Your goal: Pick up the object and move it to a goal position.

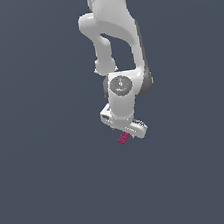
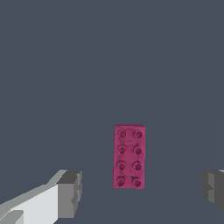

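Observation:
The object, a small magenta-pink brick [image 2: 129, 156] with two rows of studs, lies flat on the dark grey floor. In the wrist view it sits between the two fingers of my gripper [image 2: 141, 190], nearer the grey pad [image 2: 71, 193] of one finger than the other finger [image 2: 213, 187]. The jaws stand wide apart and touch nothing. In the exterior view the brick [image 1: 123, 138] peeks out just under the white hand, and the gripper [image 1: 126, 131] hangs right over it, its fingertips mostly hidden by the hand.
The white arm [image 1: 116, 37] reaches down from the top of the exterior view. The plain dark grey floor [image 1: 48, 183] lies all around.

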Controlling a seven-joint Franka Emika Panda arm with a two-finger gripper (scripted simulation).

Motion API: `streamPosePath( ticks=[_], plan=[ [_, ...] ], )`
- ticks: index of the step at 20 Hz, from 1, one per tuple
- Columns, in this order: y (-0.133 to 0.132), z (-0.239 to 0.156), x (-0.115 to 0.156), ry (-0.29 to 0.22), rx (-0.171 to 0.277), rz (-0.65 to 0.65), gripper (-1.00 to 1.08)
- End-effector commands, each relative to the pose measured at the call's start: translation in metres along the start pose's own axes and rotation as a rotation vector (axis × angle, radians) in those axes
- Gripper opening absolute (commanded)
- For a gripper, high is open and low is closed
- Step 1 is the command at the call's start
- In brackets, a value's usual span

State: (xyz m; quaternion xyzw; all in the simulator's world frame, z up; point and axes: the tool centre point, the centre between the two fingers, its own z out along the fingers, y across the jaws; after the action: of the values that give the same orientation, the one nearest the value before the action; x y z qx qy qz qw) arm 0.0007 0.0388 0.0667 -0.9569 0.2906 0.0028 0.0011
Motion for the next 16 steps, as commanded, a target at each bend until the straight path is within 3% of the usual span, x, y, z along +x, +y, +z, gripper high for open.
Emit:
streamPosePath(
  ticks=[1, 9, 16],
  plan=[
    [-0.001, 0.003, 0.0, 0.004, 0.0, 0.018, 1.0],
    [-0.002, 0.007, 0.0, 0.005, -0.001, 0.023, 1.0],
    [-0.001, 0.036, -0.001, 0.006, 0.0, 0.026, 1.0]
  ],
)
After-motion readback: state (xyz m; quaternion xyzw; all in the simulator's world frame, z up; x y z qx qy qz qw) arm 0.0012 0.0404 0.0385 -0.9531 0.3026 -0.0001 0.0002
